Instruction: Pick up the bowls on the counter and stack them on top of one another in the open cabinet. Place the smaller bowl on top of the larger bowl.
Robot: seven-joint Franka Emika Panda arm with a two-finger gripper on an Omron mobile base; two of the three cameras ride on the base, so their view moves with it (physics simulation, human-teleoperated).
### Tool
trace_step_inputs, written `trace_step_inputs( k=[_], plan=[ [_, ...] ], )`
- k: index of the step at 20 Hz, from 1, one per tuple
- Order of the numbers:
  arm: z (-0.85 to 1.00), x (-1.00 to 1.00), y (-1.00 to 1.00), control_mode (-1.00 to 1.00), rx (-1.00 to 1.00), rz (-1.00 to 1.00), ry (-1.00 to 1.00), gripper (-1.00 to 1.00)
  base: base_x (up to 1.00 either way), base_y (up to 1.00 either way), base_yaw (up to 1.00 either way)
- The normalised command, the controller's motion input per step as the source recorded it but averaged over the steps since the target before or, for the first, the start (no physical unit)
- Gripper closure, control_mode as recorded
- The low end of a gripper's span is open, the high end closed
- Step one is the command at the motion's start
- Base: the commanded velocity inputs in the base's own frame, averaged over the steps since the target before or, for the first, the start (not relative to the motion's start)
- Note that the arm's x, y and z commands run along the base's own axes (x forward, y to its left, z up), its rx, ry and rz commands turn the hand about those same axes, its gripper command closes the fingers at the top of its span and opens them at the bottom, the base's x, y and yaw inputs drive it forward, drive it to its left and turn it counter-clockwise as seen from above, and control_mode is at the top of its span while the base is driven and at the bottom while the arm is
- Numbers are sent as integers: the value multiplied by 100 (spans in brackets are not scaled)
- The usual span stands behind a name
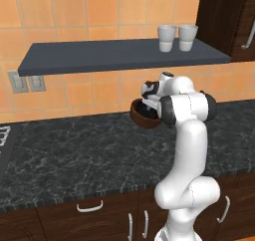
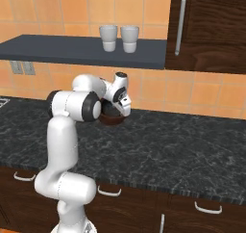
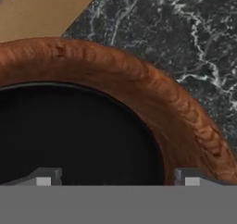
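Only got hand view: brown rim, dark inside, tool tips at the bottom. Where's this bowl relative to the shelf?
Observer: The larger bowl is low at the back of the counter, by the tiled wall, under the open cabinet.
Operator: Anything already on that shelf?
Observer: Two pale cups, side by side near its right end.
Operator: Tool state?
Observer: The tool is open, its tips wide apart at the bowl.

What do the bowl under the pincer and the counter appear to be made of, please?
The larger bowl looks like reddish-brown wood with a matte finish: grain-like streaks run along its rim, and the smaller bowl inside it is much darker. The counter looks like polished black marble or similar stone, crossed by fine white veins.
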Motion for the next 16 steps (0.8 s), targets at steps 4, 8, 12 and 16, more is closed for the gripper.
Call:
trace_step_inputs(
  k=[4,8,12,16],
  plan=[
    [70,-3,0,-100,0,0,-7,-100,0,0,0],
    [-18,-17,-13,-100,-7,3,0,-100,0,0,0],
    [-44,-12,-9,-100,-9,6,1,-100,0,0,0],
    [-21,-1,0,-100,-4,4,0,-100,0,0,0]
  ],
)
